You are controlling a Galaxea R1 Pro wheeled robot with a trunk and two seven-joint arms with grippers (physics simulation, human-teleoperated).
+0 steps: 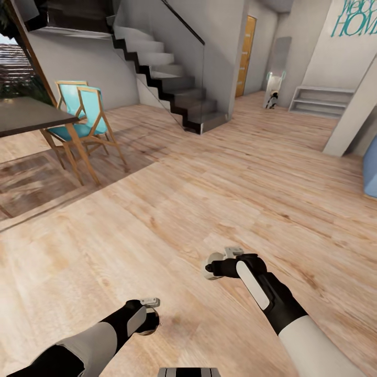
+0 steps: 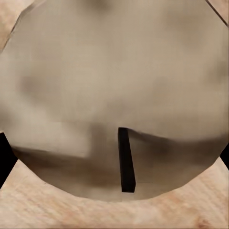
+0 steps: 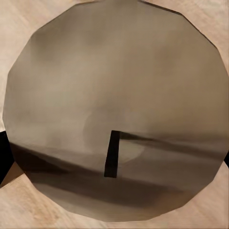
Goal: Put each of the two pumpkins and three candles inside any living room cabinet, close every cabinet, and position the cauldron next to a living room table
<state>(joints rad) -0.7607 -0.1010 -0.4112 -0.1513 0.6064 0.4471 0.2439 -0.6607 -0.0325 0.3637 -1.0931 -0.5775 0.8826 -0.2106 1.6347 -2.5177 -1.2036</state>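
Both wrist views show a pale-topped candle (image 2: 114, 86) up close, so each pincer looks clamped on one: left pincer (image 1: 152, 314) low over the wood floor (image 1: 209, 199), right pincer (image 1: 212, 269) likewise holds a candle (image 3: 114, 95). Dining table (image 1: 26, 115) and turquoise chairs (image 1: 86, 115) at left, staircase (image 1: 173, 89) mid, shelf (image 1: 319, 99) at right. Judged: in transit, both candles not yet stowed.
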